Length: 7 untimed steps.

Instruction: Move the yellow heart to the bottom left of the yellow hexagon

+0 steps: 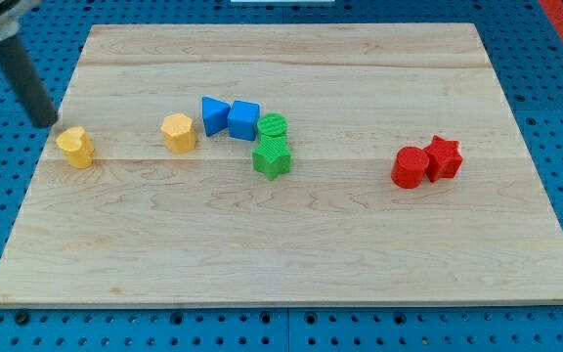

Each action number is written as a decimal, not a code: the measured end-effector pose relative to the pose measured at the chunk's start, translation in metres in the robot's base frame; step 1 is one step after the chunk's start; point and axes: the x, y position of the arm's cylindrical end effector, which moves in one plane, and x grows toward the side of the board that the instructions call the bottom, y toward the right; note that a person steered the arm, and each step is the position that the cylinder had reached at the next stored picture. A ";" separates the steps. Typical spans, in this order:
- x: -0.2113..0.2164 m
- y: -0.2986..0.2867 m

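The yellow heart [75, 147] lies near the board's left edge. The yellow hexagon [178, 132] sits to its right, slightly higher in the view, well apart from it. My tip [47, 123] is at the end of the dark rod, just up and left of the yellow heart, with a small gap between them.
A blue triangle [214, 114] and blue cube [244, 119] sit right of the hexagon. A green cylinder [273, 126] and green star [272, 156] are beside them. A red cylinder [410, 167] and red star [444, 156] are at the right. The wooden board [291, 244] has blue pegboard around it.
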 end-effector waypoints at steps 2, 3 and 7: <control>0.033 0.030; 0.050 0.042; 0.106 0.153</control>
